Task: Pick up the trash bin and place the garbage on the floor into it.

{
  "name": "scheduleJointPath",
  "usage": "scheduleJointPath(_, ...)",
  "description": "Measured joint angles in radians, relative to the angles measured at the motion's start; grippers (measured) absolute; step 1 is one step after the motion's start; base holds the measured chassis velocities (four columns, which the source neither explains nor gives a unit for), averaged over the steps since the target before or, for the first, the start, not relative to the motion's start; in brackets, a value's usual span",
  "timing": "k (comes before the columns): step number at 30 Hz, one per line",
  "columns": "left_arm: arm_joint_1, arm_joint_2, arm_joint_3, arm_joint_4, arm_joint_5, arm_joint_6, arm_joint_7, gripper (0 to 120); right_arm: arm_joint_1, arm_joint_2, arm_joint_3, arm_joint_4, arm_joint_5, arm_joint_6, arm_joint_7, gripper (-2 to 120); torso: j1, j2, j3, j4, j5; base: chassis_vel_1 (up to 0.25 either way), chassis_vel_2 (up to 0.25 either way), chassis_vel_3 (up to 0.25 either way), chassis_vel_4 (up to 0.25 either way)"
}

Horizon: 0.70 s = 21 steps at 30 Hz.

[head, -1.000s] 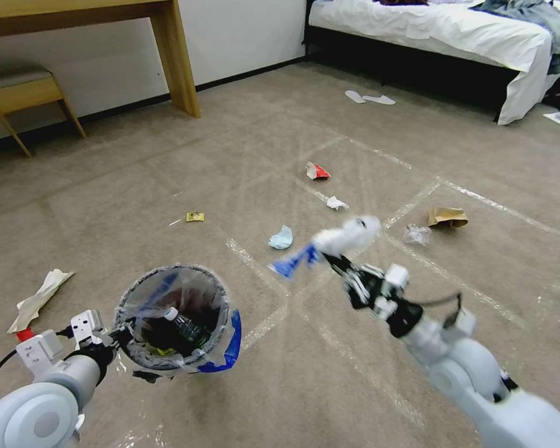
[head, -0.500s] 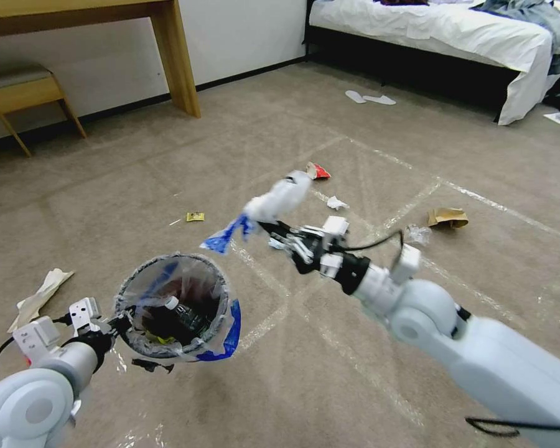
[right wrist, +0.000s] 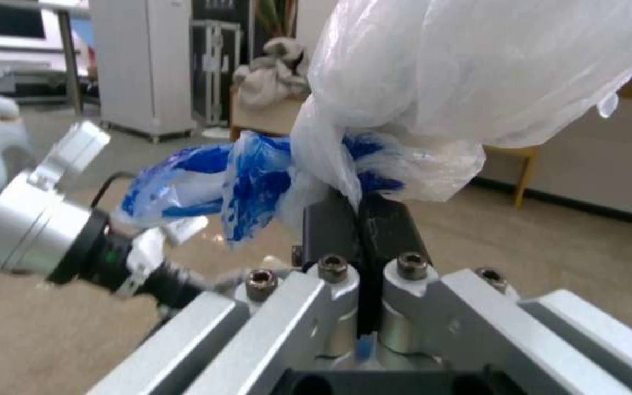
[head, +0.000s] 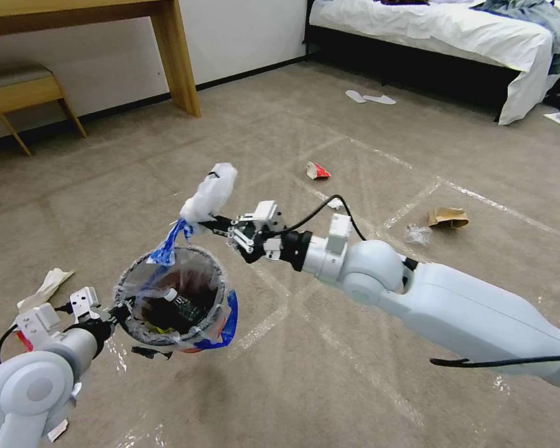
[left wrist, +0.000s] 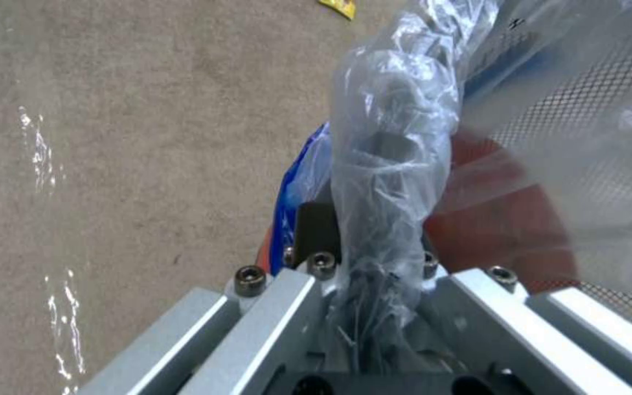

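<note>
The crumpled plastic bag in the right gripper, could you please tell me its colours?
The crumpled plastic bag is white with blue print, clearest in the right wrist view.

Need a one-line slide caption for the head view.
Left gripper holds the trash bin off the floor by its liner; right gripper carries a white-and-blue plastic bag above the rim.

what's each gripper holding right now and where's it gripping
The left gripper holds the trash bin by its plastic-lined rim; the right gripper pinches a white-and-blue plastic bag at its bunched middle.
</note>
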Motion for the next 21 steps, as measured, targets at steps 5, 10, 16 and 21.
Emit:
scheduleJointPath(5, -0.014, 0.009, 0.0, 0.013, -0.01, 0.0, -0.002, 1, 0.018, 0.003, -0.05, -0.012, -0.011, -0.006, 0.001, 0, 0.0, 0.0, 0.0, -0.0001, 0.0001, 0.0, 0.0, 0.0, 0.0)
scheduleJointPath(10, -0.028, 0.01, 0.004, 0.026, -0.011, 0.0, -0.002, 1, 0.046, 0.014, -0.103, -0.026, -0.031, -0.008, 0.001, 0, 0.0, 0.0, 0.0, -0.0001, 0.0, 0.0, 0.0, 0.0, 0.0)
scheduleJointPath(16, -0.038, 0.007, 0.009, 0.032, -0.011, -0.001, -0.004, 1, 0.113, 0.047, -0.179, -0.071, -0.058, -0.009, -0.002, 0, 0.0, 0.0, 0.0, 0.0, 0.0, 0.0, 0.0, 0.0, 0.0)
scheduleJointPath(21, -0.035, 0.005, 0.009, 0.028, -0.013, -0.001, -0.005, 1, 0.152, 0.071, -0.226, -0.099, -0.069, -0.009, -0.008, 0, 0.0, 0.0, 0.0, 0.0, 0.0, 0.0, 0.0, 0.0, 0.0)
